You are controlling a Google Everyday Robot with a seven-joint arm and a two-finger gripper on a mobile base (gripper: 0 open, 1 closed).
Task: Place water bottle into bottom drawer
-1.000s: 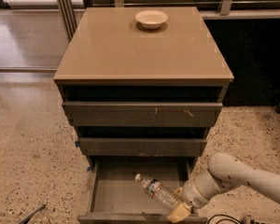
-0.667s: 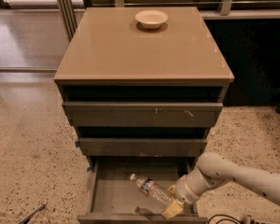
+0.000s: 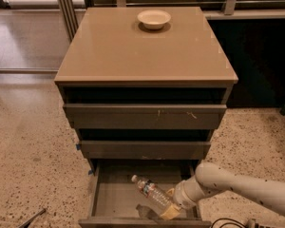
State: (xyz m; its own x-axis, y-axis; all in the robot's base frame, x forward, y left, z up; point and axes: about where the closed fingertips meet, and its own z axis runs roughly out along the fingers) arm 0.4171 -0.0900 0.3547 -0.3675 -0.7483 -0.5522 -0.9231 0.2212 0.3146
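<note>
I see gripper (image 3: 169,204) low at right side of open bottom drawer (image 3: 113,198), tan fingers clamped on base of water bottle (image 3: 149,190). Bottle clear, crinkled, tilted, white cap pointing up-left over flat grey drawer floor. Smooth glossy tan cabinet top (image 3: 142,51) carries round shallow cream bowl (image 3: 154,18).

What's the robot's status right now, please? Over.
Gripper low inside open bottom drawer, shut on water bottle. Bottle tilted, cap up-left, above drawer floor. Nothing else seen in drawer; bowl on cabinet top.
</note>
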